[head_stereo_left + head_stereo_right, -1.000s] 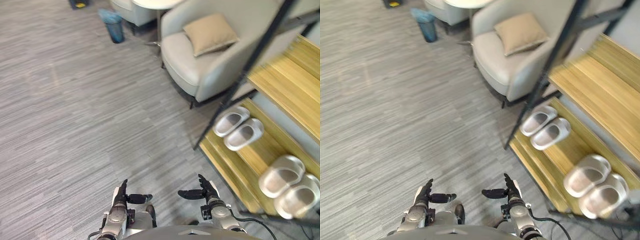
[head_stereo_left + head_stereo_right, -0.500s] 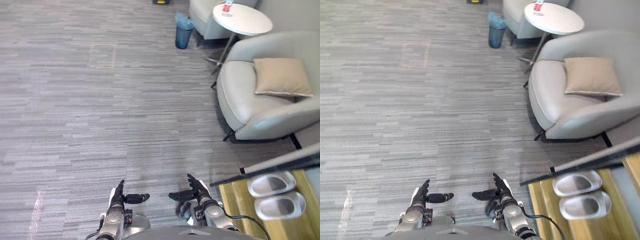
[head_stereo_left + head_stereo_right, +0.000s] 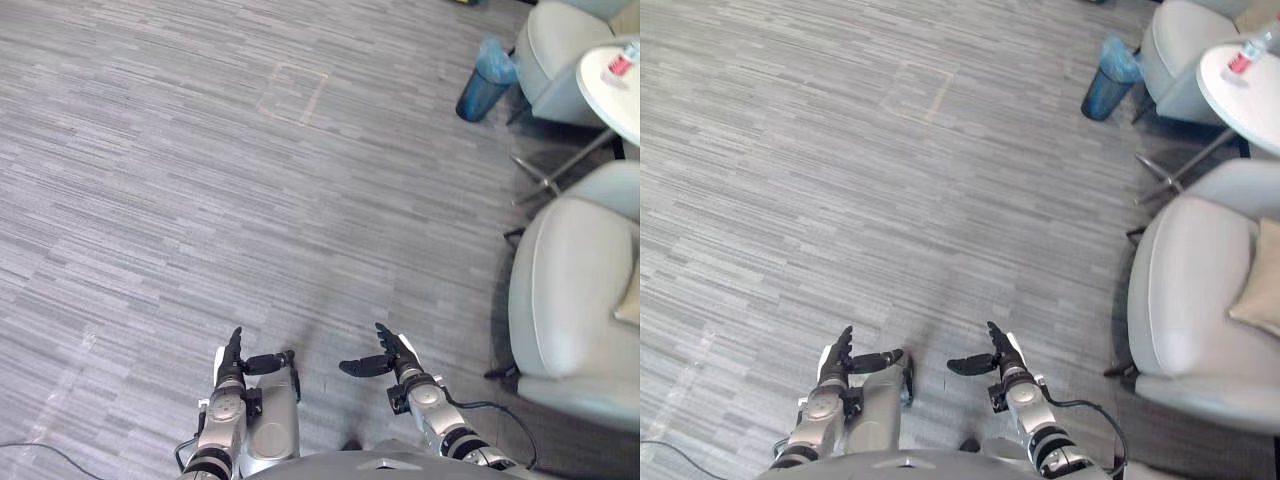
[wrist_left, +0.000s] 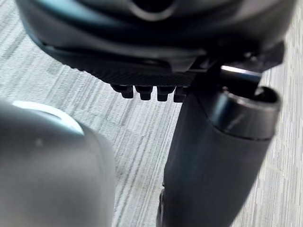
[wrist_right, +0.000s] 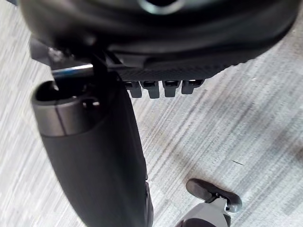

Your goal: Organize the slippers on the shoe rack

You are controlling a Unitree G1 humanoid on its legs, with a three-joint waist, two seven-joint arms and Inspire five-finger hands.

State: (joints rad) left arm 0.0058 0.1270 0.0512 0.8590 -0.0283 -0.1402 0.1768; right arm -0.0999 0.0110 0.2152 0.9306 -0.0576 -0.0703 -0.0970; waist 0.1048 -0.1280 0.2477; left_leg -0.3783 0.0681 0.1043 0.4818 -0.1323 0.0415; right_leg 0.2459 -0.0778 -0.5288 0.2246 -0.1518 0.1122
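My left hand (image 3: pixel 233 365) hangs low over the grey plank floor (image 3: pixel 250 200), fingers straight and thumb stretched inward, holding nothing. My right hand (image 3: pixel 396 356) mirrors it a short way to the right, also open and empty. In the left wrist view the straight fingers (image 4: pixel 147 92) and the thumb (image 4: pixel 222 151) stand over bare floor. The right wrist view has the same look, with fingers (image 5: pixel 161 88) and thumb (image 5: pixel 94 151) apart.
A light grey armchair (image 3: pixel 575 300) with a beige cushion (image 3: pixel 1262 290) stands at the right. Behind it are a round white table (image 3: pixel 615 80), a blue bin (image 3: pixel 487 78) and a second chair (image 3: pixel 570 40). Open floor stretches ahead and to the left.
The whole picture has swung to the left, so the camera moved. The shoe rack with its white slippers has slid off the right edge. Both hands keep the same open pose.
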